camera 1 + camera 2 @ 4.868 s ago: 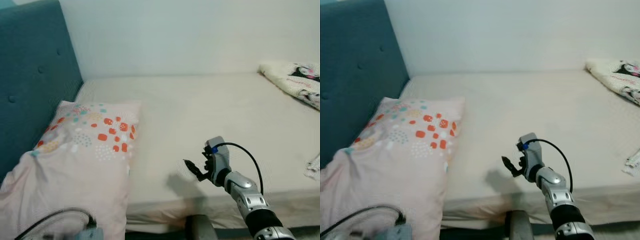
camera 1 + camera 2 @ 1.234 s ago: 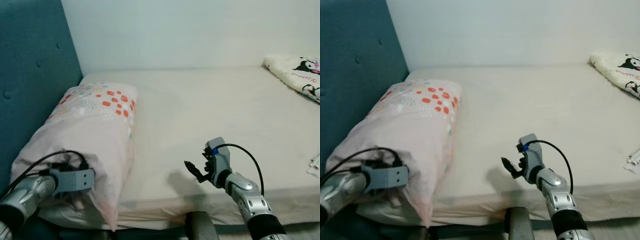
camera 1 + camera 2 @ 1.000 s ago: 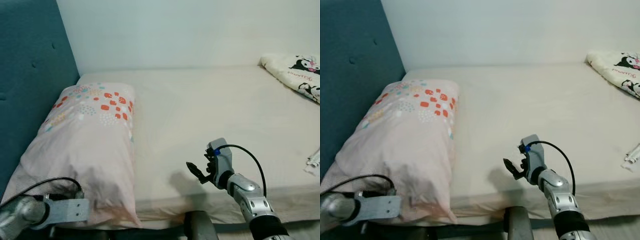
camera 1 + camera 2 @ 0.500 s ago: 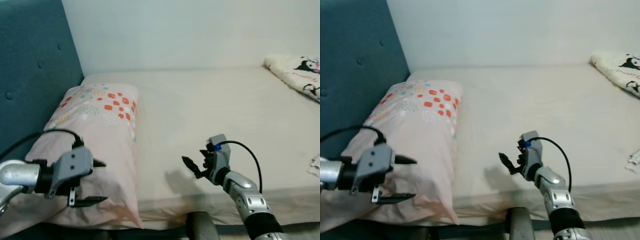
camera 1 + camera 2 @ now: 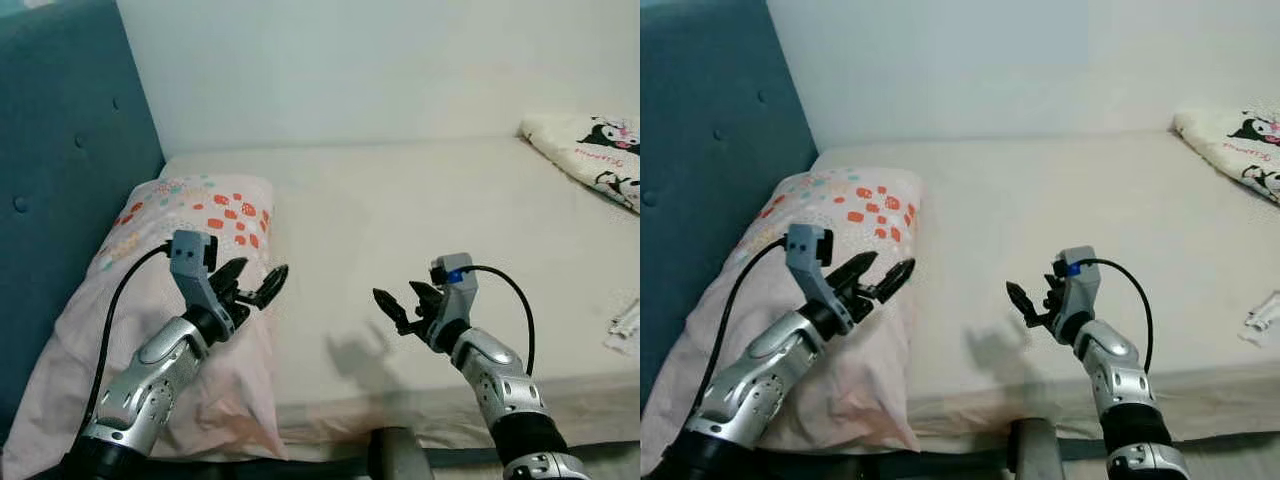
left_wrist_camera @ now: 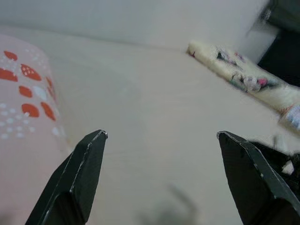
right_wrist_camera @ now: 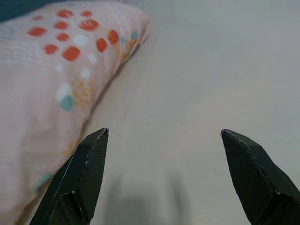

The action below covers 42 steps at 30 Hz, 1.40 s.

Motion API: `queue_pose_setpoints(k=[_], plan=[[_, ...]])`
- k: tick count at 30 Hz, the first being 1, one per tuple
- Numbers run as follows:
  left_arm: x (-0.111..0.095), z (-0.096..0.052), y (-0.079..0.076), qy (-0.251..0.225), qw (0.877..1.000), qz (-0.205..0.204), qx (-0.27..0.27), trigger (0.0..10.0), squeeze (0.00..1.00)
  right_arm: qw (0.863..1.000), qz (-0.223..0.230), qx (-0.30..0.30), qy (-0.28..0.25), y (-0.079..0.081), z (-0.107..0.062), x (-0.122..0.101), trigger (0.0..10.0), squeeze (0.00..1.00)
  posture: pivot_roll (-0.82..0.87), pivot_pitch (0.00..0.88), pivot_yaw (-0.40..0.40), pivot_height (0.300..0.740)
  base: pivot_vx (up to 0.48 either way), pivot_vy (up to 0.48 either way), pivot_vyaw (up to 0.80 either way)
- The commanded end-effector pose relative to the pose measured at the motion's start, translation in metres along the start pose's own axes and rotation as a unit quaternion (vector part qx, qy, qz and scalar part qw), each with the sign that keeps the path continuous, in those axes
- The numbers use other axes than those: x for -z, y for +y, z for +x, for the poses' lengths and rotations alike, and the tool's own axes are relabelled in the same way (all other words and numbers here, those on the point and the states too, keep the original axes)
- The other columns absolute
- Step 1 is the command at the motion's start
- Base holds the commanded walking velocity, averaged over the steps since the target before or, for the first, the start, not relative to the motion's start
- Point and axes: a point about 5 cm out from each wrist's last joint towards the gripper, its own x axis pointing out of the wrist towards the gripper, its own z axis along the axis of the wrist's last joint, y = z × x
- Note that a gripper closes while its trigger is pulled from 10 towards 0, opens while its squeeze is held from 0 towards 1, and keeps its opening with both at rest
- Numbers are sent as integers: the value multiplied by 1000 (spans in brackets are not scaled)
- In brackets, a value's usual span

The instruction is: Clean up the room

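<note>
A pink pillow [image 5: 170, 300] with red, teal and white dots lies along the left side of the cream bed [image 5: 400, 210], against the teal headboard [image 5: 60, 170]. My left gripper [image 5: 255, 283] hovers open over the pillow's right edge, empty, pointing toward the bed's middle. My right gripper [image 5: 396, 304] hangs open above the mattress near the front edge, also empty. The right wrist view looks at the pillow [image 7: 51, 75] past its fingers [image 7: 79, 178].
A folded cream blanket [image 5: 585, 155] with cartoon prints lies at the far right of the bed. A small white item [image 5: 625, 325] sits at the right front edge. A pale wall runs behind the bed. The mattress between the grippers is bare.
My left arm let go of the pillow, which now lies flat on the bed, and rose over its right edge with fingers open. The right gripper rose a little.
</note>
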Motion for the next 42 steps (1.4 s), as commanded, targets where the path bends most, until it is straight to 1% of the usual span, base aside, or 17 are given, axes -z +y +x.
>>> queue_pose_setpoints(k=[1, 2, 3, 5, 9, 10, 12, 15, 20, 25, 26, 35, 37, 38, 40, 41, 42], plan=[[1, 1, 5, 5, 1000, -1, -17, 10000, 0, 1000, 6, -9, -9, 3, 4, -2, 10000, 0, 30, 0, -30, 605, 0, 0, 0], [1, 1, 5, 5, 1000, -1, -17, 10000, 0, 1000, 6, -9, -9, 3, 4, -2, 10000, 0, 30, 0, -30, 605, 0, 0, 0], [0, 2, 10, 3, 999, -2, -34, 10000, 0, 1000, 9, -11, -10, 5, 4, -2, 10000, 0, 33, 0, -27, 610, 0, 0, 0], [1, 4, 18, 11, 997, 17, -72, 10000, 0, 1000, 12, -14, -10, 8, 5, 0, 10000, 0, 32, 0, -21, 620, -480, 0, 0], [0, 5, 20, 11, 996, 23, -86, 10000, 0, 1000, 15, -16, -10, 10, 5, 2, 10000, 0, 33, 0, -19, 630, -120, 0, 0], [2, 5, 20, 26, 995, 16, -94, 10000, 0, 1000, 17, -16, -10, 11, 5, 3, 10000, 0, 34, 0, -17, 635, 0, 0, 0], [2, 5, 17, 13, 996, 21, -89, 10000, 0, 1000, 19, -18, -10, 13, 6, 5, 10000, 0, 32, 0, -15, 645, -281, 0, 0], [9, 5, 14, 32, 995, 31, -90, 10000, 0, 1000, 19, -21, -8, 14, 6, 6, 10000, 0, 31, 0, -15, 655, 0, 0, 0], [17, 3, 8, 34, 996, 29, -77, 10000, 0, 1000, 20, -23, -6, 16, 6, 7, 10000, 0, 34, 0, -15, 675, 0, 0, 0], [26, -1, 12, 48, 994, 29, -91, 10000, 0, 1000, 20, -19, -7, 14, 6, 7, 10000, 0, 35, 0, -16, 690, 0, 0, 0], [29, -4, 17, 50, 993, 31, -103, 10000, 0, 1000, 20, -17, -7, 13, 6, 6, 10000, 0, 38, 0, -18, 700, 0, 0, 0], [37, -11, 26, 56, 991, 31, -120, 10000, 0, 1000, 24, -15, -1, 11, 6, 9, 10000, 0, 43, 0, -23, 730, 0, 0, 0], [55, -27, 39, 74, 986, 14, -147, 10000, 0, 1000, 23, -9, 9, 11, 5, 15, 10000, 0, 44, 0, -20, 740, 0, -154, 0], [55, -27, 39, 74, 986, 14, -147, 10000, 0, 1000, 23, -9, 9, 11, 5, 15, 10000, 0, 44, 0, -20, 740, 0, -307, 0], [73, -44, 52, 107, 978, 18, -181, 10000, 0, 1000, -1, -11, 27, 13, 3, 22, 10000, 0, 43, 0, -20, 740, 0, -480, 0], [73, -44, 52, 107, 978, 18, -181, 10000, 0, 1000, -1, -11, 27, 13, 3, 22, 10000, 0, 43, 0, -20, 740, 0, -480, 0], [80, -51, 57, 118, 974, 19, -192, 10000, 0, 999, -8, -8, 37, 13, 3, 25, 10000, 0, 43, 0, -20, 740, 0, -480, 0]])
